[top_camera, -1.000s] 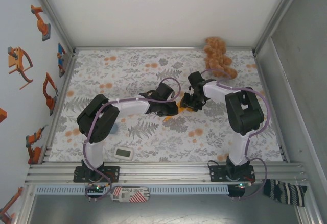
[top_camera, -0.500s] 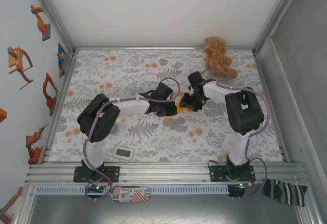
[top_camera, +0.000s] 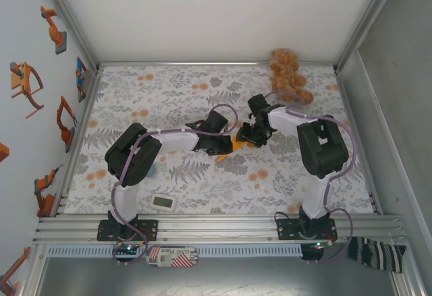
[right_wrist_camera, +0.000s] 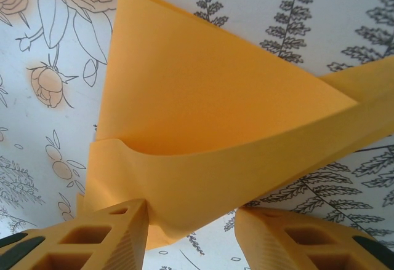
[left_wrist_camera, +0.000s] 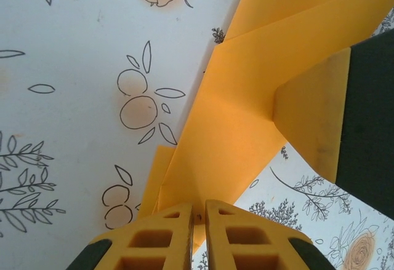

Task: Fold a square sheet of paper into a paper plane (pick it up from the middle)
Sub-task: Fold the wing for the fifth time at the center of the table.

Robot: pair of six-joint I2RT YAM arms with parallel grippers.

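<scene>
Paper: the orange paper [top_camera: 229, 148] is lying partly folded on the floral cloth [top_camera: 169, 94], in the middle of the top view, right between the two wrists.
Long axis: in the top view it is running from lower left up to upper right. In the right wrist view a folded band is sloping the same way, with a big triangular flap above it pointing to the upper left.
Left gripper: the left gripper [left_wrist_camera: 198, 211] is sitting at the bottom of its own view. Its jaws are almost together over the near end of the paper, which is fanning away from them toward the upper right.
Right gripper: the right gripper [right_wrist_camera: 191, 211] is holding its jaws wide apart. The lower edge of the band is passing between them. The left-hand finger is touching or just beside the paper, and the right-hand one is standing clear over the cloth.
Which arm is nearer: both are at the paper, but neither is gripping it.
What the move turns on: I'd say the band is lying across the right jaws' gap rather than along it, so closing would catch that edge while the left is over the other end.
Risk: thin paper could be buckling rather than creasing cleanly.
Bystanders: the plush toy [top_camera: 289, 77] is sitting well apart at the upper right.
</scene>
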